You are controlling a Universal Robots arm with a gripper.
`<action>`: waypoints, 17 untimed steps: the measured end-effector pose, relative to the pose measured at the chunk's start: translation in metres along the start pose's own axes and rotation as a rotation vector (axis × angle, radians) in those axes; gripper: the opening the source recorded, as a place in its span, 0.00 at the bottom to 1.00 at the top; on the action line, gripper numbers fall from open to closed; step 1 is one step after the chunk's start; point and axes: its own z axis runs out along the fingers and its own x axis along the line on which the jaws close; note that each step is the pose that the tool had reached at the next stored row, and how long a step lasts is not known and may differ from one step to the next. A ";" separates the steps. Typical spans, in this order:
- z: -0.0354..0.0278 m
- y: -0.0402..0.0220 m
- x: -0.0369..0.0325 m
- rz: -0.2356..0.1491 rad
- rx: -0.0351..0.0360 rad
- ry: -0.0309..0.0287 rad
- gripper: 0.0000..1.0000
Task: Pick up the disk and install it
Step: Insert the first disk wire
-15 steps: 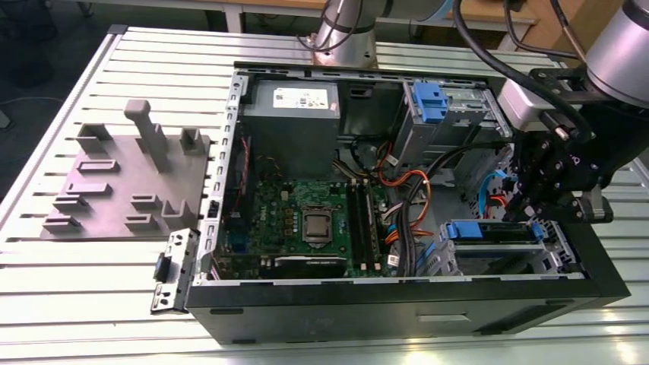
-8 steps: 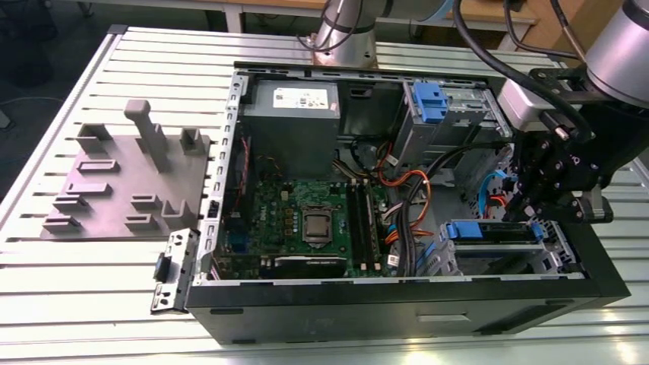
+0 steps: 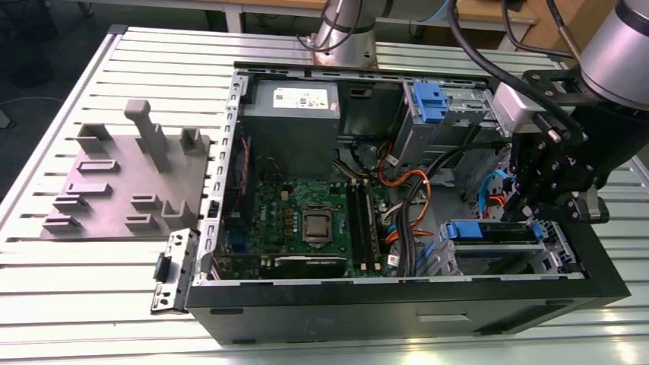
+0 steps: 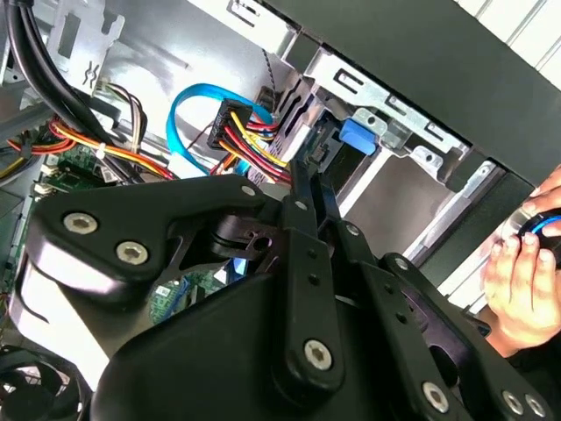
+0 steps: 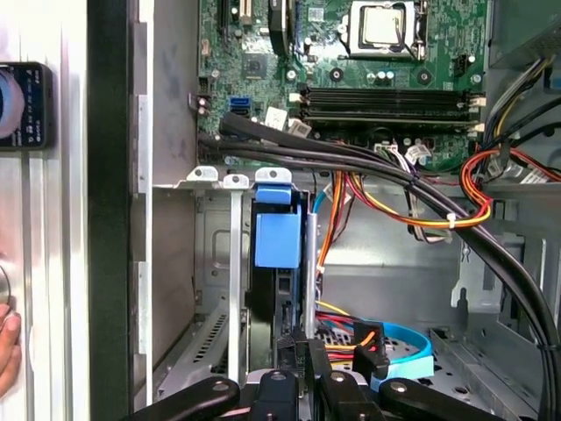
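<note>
The disk lies in the drive cage at the front right corner of the open computer case, its blue carrier showing. In the first wrist view the disk stands edge-on in the cage slot with its blue tab toward the motherboard. My gripper hangs just above the cage. In both wrist views its two dark fingers lie close together, closed on something thin, most likely, between them. The gripper ends beside the disk's silver rail. The gripper tips sit next to the cable plugs, near the disk's blue tab.
Bundled cables run between the motherboard and the cage. A blue clip sits in the upper bay beside the grey power supply. A grey fixture stands on the table's left. A person's hand is outside the case wall.
</note>
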 end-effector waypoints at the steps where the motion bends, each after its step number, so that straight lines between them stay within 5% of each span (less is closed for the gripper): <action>1: 0.0002 0.0000 0.0001 0.000 0.0052 -0.0033 0.16; 3: 0.0005 0.0004 0.0008 0.000 0.0176 -0.0076 0.16; 9: 0.0024 0.0026 0.0069 -0.006 0.0350 -0.0094 0.16; 12: 0.0035 0.0036 0.0079 -0.005 0.0416 -0.0120 0.16; 17: 0.0037 0.0045 0.0080 -0.005 0.0428 -0.0134 0.16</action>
